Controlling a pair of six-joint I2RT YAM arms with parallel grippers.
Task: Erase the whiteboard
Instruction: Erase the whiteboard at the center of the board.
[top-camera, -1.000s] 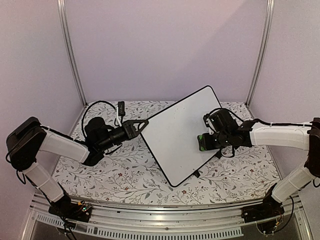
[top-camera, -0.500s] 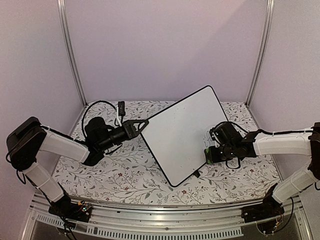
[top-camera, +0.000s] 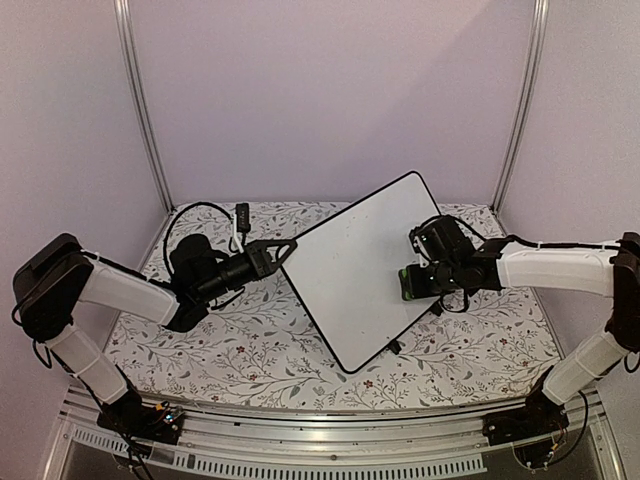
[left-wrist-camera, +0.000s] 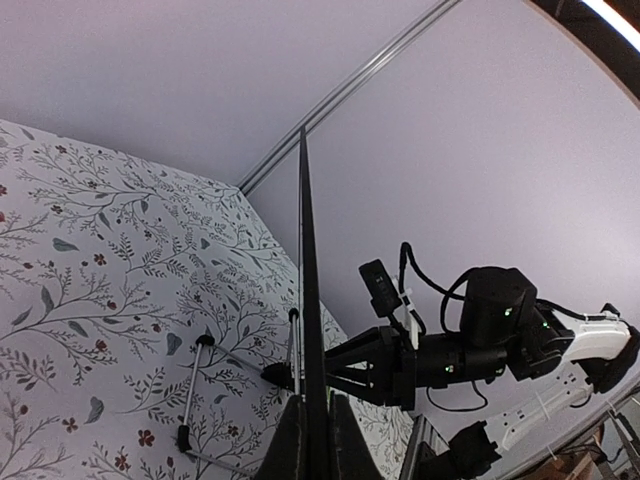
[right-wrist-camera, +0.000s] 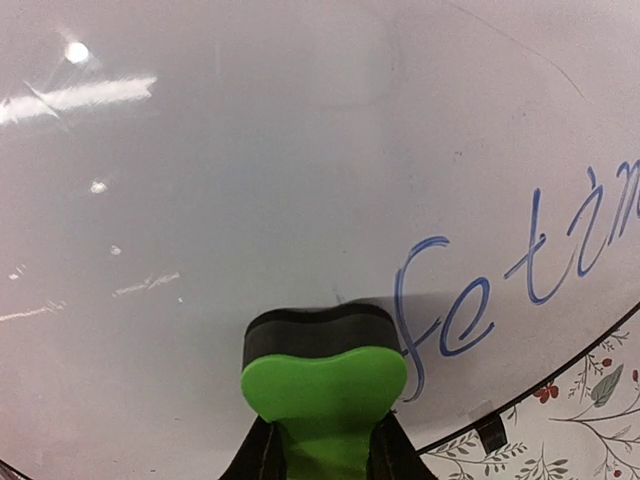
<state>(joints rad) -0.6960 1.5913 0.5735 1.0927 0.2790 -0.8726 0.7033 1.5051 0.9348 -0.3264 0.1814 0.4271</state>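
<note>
Right wrist view: my right gripper (right-wrist-camera: 323, 455) is closed tight on the green eraser (right-wrist-camera: 323, 385). The black pad of the eraser lies flat against the whiteboard (right-wrist-camera: 250, 170). Just beside the pad, on its right, there is blue handwriting (right-wrist-camera: 470, 310) that runs toward the board's rim. The surface above and left of the eraser is white with some light reflections. Beyond the writing I see the thin black rim, one small black clip foot (right-wrist-camera: 489, 432) and the flowered table (right-wrist-camera: 590, 415).

At my left wrist, my left gripper (left-wrist-camera: 312, 445) is clamped on the thin edge of the board, which rises straight up between the fingers.

From above, the board stands tilted on the middle of the table. One corner points toward the near edge and the opposite corner toward the far right corner. My left gripper holds the board's left corner. My right one presses the eraser on its right part, near the right-hand rim.
</note>
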